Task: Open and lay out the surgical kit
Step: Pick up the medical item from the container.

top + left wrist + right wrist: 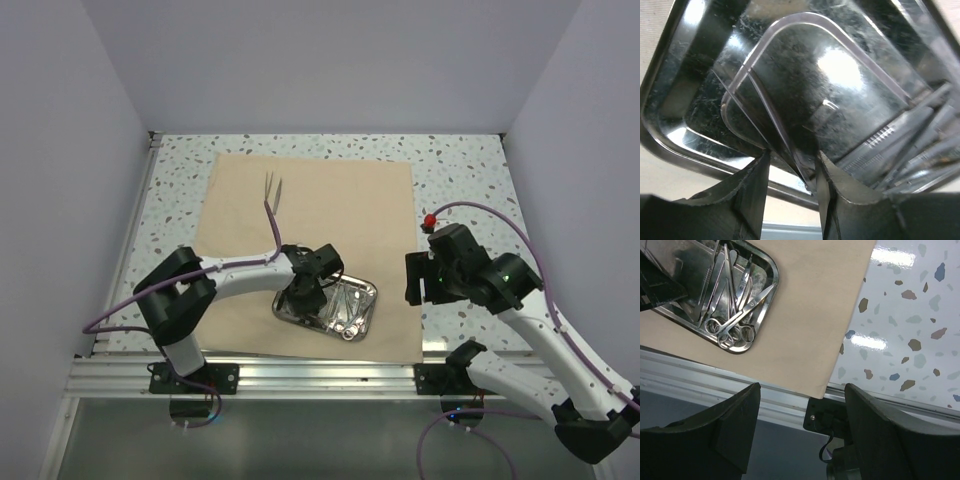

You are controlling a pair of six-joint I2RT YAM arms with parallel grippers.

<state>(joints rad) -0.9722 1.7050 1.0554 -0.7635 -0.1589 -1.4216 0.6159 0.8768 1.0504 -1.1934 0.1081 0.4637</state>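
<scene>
The beige cloth (330, 200) (815, 315) lies spread flat on the table. A pair of tweezers (270, 192) rests on its far left part. The steel tray (370, 291) (685, 150) (774, 270) sits on the cloth's near edge, holding scissors (732, 330) and other thin instruments. My left gripper (300, 297) (792, 155) reaches down into the tray's left end. Its jaws are apart, and a thin pointed metal instrument (785, 145) runs between them, close to the right finger. My right gripper (412, 280) (802, 386) hangs open and empty over the cloth's near right corner.
The speckled table (460, 180) (910, 315) is walled at the back and both sides. A metal rail (320, 375) (700, 375) runs along the near edge just below the cloth. A red-tipped cable (430, 220) sits by the right arm.
</scene>
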